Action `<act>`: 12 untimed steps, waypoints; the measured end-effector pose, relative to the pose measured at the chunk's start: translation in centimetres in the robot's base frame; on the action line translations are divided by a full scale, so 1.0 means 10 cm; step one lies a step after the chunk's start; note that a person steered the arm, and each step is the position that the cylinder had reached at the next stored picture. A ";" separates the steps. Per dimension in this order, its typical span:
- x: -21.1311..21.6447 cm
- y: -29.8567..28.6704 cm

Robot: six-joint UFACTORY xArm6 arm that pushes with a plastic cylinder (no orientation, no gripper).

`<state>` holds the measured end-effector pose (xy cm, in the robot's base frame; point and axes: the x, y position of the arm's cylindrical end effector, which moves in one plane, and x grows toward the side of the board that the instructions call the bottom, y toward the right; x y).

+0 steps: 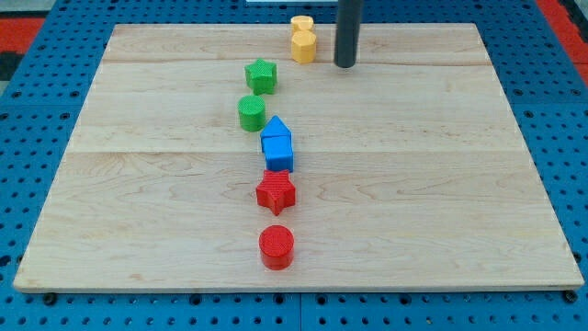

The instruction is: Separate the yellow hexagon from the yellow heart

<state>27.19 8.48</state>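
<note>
Two yellow blocks touch each other at the view's top edge of the wooden board. The front one looks like the yellow hexagon [304, 46]. The one behind it, at the very edge, looks like the yellow heart [301, 23]. My tip [344, 65] rests on the board just to the view's right of the hexagon, a small gap apart from it.
A line of blocks runs down the board's middle [138, 184]: a green star [261, 75], a green cylinder [252, 112], a blue pentagon-like block [276, 128] touching a blue cube [277, 152], a red star [276, 192] and a red cylinder [277, 246].
</note>
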 end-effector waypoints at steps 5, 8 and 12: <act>-0.78 -0.51; -0.77 -0.35; -0.60 -0.08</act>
<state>21.22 7.64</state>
